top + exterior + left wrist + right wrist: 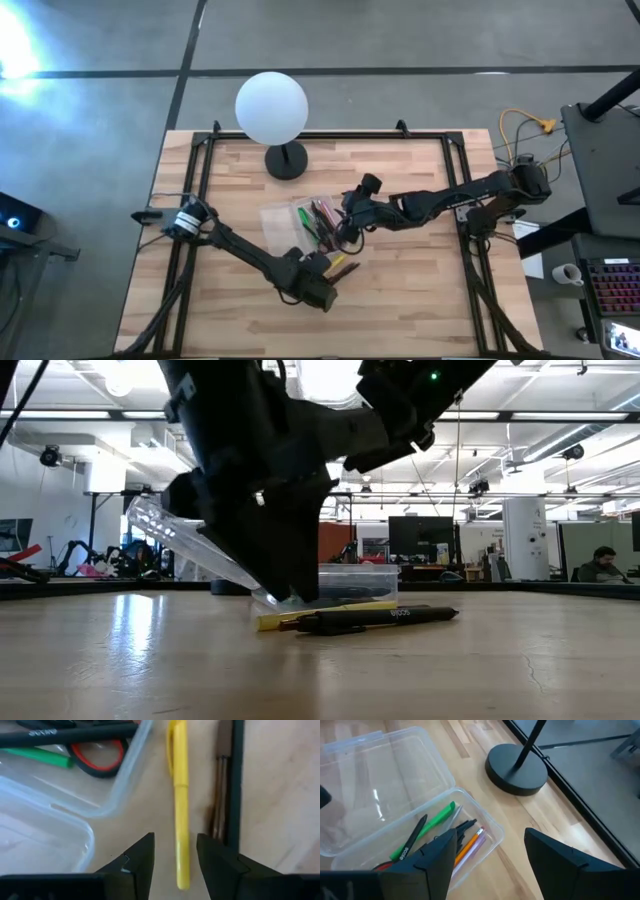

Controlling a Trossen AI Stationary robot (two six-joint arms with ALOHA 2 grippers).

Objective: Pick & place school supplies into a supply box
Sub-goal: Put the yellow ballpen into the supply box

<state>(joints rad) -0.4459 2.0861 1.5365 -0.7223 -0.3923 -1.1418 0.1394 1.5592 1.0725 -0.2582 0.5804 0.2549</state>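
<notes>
Now left hand point(175, 857) astride yellow pen point(180, 805)

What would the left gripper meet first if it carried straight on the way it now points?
Probably the thin yellow pen lying on the wooden table. It sits between the open fingers of the left gripper, beside the clear plastic supply box. Depth is uncertain.
</notes>
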